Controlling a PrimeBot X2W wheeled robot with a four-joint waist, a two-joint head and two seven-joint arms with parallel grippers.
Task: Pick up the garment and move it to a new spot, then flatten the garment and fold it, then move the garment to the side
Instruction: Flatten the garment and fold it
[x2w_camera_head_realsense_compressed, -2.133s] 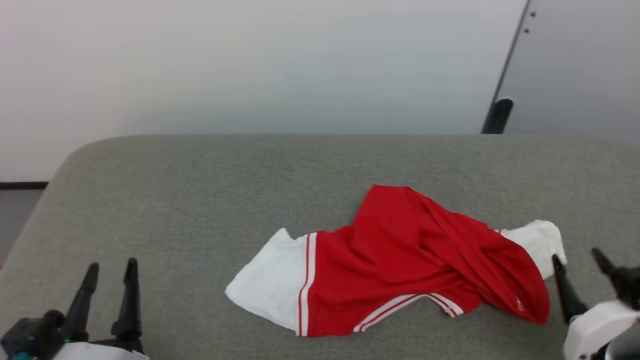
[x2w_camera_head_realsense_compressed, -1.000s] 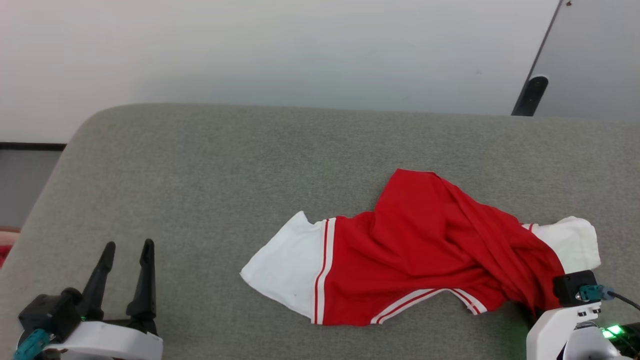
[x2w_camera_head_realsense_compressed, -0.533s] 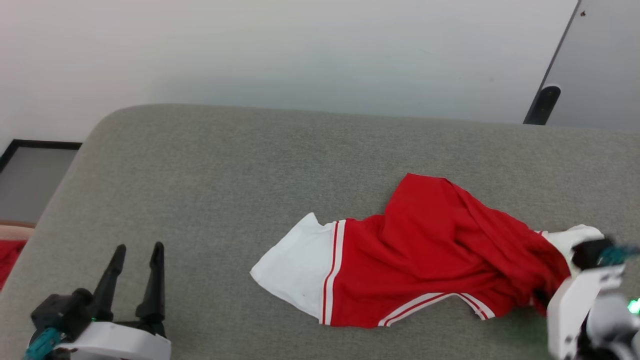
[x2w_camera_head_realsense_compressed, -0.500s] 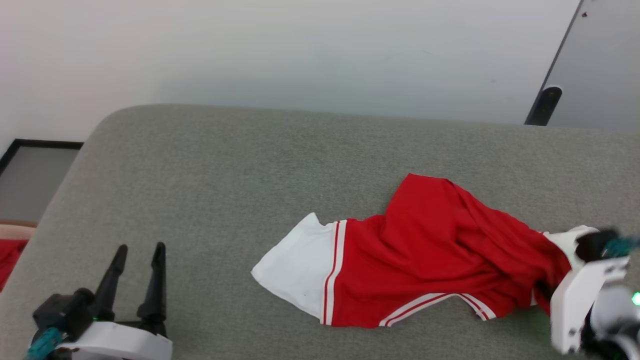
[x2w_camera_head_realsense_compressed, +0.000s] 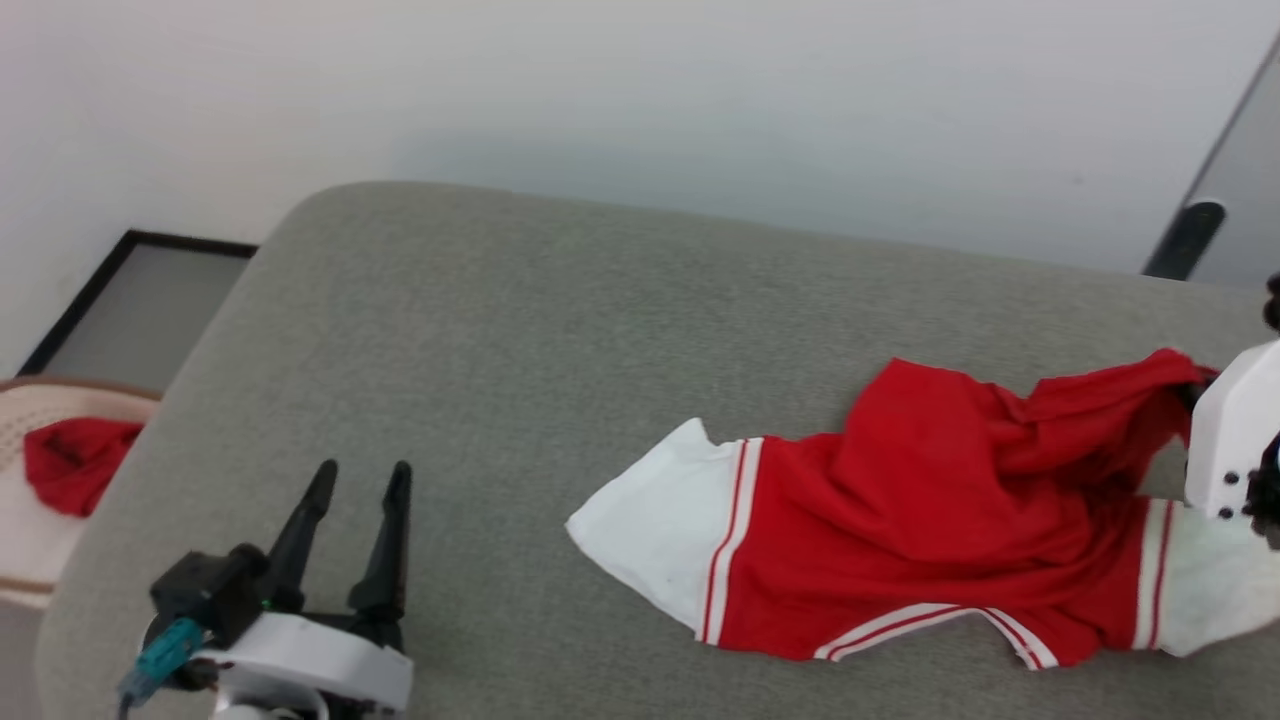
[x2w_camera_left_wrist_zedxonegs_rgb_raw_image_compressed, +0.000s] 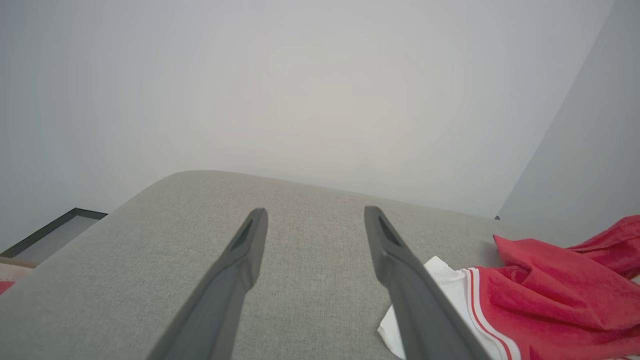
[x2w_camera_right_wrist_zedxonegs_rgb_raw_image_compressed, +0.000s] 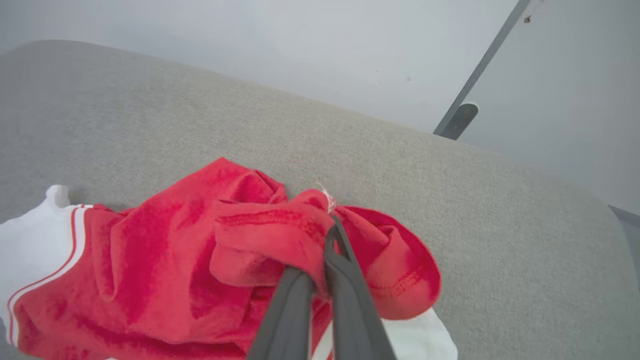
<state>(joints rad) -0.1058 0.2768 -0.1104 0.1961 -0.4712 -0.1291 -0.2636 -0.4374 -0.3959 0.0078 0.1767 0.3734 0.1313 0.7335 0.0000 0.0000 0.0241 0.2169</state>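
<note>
Right gripper (x2w_camera_right_wrist_zedxonegs_rgb_raw_image_compressed: 332, 227), long dark fingers pinched together on a lifted fold of the soft red short-sleeved T-shirt (x2w_camera_head_realsense_compressed: 900, 540) with white striped sleeve ends; rest of it lying on the grey fabric-covered table (x2w_camera_head_realsense_compressed: 500, 330), right of centre. Left gripper (x2w_camera_head_realsense_compressed: 362, 478) spread wide, empty, above bare table. Pale woven basket (x2w_camera_head_realsense_compressed: 60, 395) at far left, cut off by the frame, crumpled red cloth (x2w_camera_head_realsense_compressed: 75, 455) inside.

Bare, lab-like test room: plain white wall (x2w_camera_head_realsense_compressed: 640, 90), grey fabric-covered desk (x2w_camera_head_realsense_compressed: 500, 300), grey door panel (x2w_camera_right_wrist_zedxonegs_rgb_raw_image_compressed: 565, 75) at right, pale basket (x2w_camera_head_realsense_compressed: 30, 540) of red cloth (x2w_camera_head_realsense_compressed: 75, 460) alongside.
</note>
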